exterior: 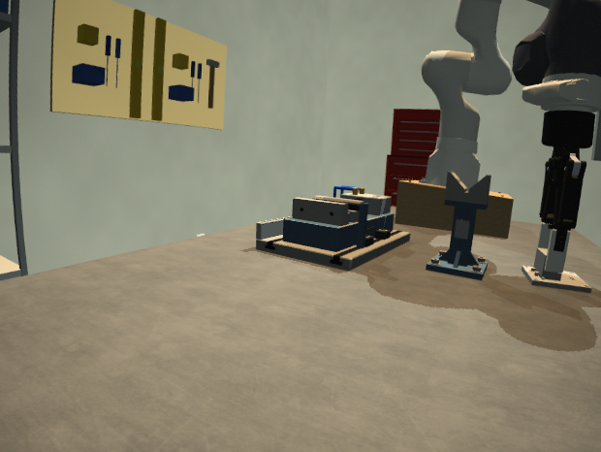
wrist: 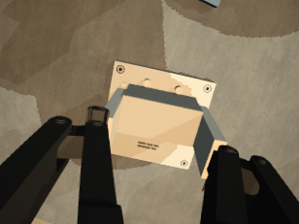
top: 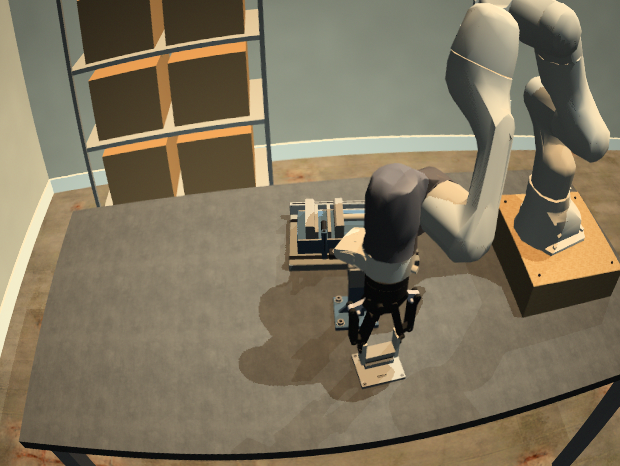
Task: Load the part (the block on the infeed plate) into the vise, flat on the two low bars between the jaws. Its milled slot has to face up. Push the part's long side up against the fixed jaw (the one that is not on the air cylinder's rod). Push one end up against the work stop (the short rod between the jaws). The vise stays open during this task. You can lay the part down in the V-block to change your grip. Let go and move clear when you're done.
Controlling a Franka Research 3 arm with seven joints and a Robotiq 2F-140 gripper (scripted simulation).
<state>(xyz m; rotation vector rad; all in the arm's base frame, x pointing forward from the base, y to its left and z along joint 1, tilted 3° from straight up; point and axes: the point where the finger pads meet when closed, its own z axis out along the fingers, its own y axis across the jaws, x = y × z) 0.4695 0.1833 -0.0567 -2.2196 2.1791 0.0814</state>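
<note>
The part (top: pixel 379 353) (exterior: pixel 540 260) (wrist: pixel 155 117) lies on the light infeed plate (top: pixel 393 376) (exterior: pixel 575 280) (wrist: pixel 131 72). A dark band runs along its front side in the top view; I cannot tell surely if it is the slot. My gripper (top: pixel 380 345) (exterior: pixel 556 250) (wrist: pixel 158 112) points down, shut on the part, its pads against the two ends. The vise stands behind, open, with its fixed jaw (top: pixel 310 215) (exterior: pixel 315 210) on the left and the rod-side jaw (top: pixel 339 215) on the right. The work stop (top: pixel 323 225) is between them. The low bars are mostly hidden.
The V-block (exterior: pixel 468 193) stands on a blue post between the infeed plate and the vise; in the top view its base (top: pixel 340 311) shows behind the gripper. The arm hides the vise's right part in the top view. The arm's wooden base (top: pixel 576 280) is at the right.
</note>
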